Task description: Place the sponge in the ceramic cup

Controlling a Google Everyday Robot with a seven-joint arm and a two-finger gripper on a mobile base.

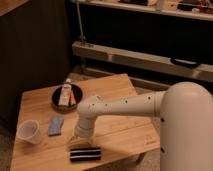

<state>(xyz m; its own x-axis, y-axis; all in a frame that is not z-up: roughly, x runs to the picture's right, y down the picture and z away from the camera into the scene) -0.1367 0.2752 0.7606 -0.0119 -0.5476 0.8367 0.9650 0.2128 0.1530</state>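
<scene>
The light-blue sponge (55, 125) lies flat on the wooden table (117, 127), left of centre. To its left, near the table's left edge, the whitish ceramic cup (28, 131) stands upright with nothing visible inside. My white arm reaches in from the right and bends down over the table. Its gripper (80, 142) points down near the front edge, to the right of the sponge and apart from it. The gripper is open and holds nothing. It sits just above a black block with pale stripes (85, 154).
A dark round bowl (54, 103) behind the sponge holds a white bottle (65, 94) and an orange item. A grey metal rail (150, 60) and dark shelving run behind the table. My bulky white arm body fills the lower right.
</scene>
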